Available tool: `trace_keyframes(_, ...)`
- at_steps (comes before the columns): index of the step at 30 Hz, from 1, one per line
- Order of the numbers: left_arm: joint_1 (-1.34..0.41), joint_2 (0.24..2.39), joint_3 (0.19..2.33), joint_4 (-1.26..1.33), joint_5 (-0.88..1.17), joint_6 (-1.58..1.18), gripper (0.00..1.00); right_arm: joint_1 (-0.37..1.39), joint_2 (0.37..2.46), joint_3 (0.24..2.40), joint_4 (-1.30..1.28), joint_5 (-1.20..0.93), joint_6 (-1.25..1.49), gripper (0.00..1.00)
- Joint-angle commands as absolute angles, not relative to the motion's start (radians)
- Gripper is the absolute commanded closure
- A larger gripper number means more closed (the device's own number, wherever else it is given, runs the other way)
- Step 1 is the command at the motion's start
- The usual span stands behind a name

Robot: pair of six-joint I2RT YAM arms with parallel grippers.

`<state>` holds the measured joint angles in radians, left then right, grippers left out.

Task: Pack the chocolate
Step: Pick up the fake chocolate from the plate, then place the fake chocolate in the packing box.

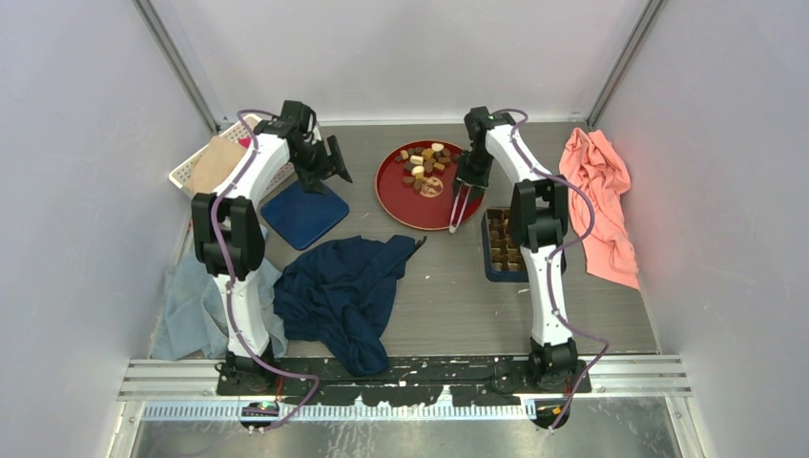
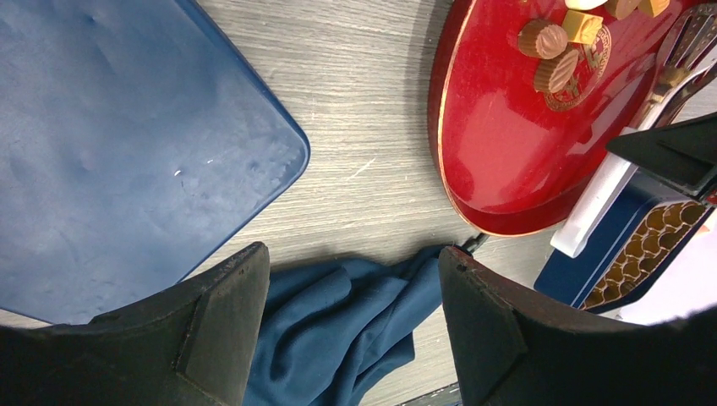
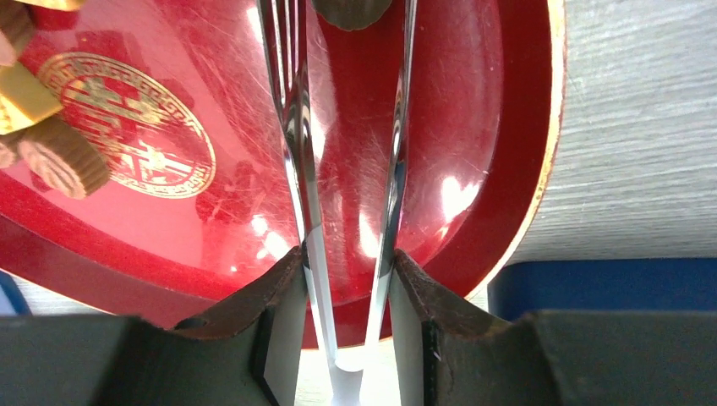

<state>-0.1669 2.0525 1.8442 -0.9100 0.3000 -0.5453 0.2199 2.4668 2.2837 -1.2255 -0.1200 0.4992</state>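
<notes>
The chocolate pieces (image 1: 425,162), brown and cream, lie heaped at the back of the red round tray (image 1: 401,205). My right gripper (image 1: 469,181) is shut on metal tongs (image 1: 458,208) that reach over the tray (image 3: 440,127). In the right wrist view its fingers (image 3: 347,262) pinch the tongs (image 3: 292,127), and a dark brown piece (image 3: 351,8) sits between the tips at the top edge. Light brown pieces (image 3: 63,156) lie by the gold emblem. The navy gridded box (image 1: 501,243) holds several pieces. My left gripper (image 1: 334,162) is open and empty (image 2: 351,262) above the table.
A navy lid (image 1: 305,212) lies left of the tray, under my left gripper (image 2: 127,144). A dark blue cloth (image 1: 343,286) is bunched in the middle front (image 2: 338,321). A pink cloth (image 1: 601,200) lies right. A white basket (image 1: 205,162) and a grey-blue cloth (image 1: 191,305) are left.
</notes>
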Motion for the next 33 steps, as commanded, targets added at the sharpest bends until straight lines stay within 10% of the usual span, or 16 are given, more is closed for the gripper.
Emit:
trace_keyframes(1, -0.157, 1.978, 1.847, -0.879, 0.321, -0.545, 0.26, 0.219, 2.332, 2.231, -1.222, -0.125, 0.481, 0.8)
trace_keyframes(33, -0.157, 1.997, 1.886, -0.88, 0.314, -0.568, 0.26, 0.028, 1.423, 1.319, -1.276, 0.034, 0.531, 0.9)
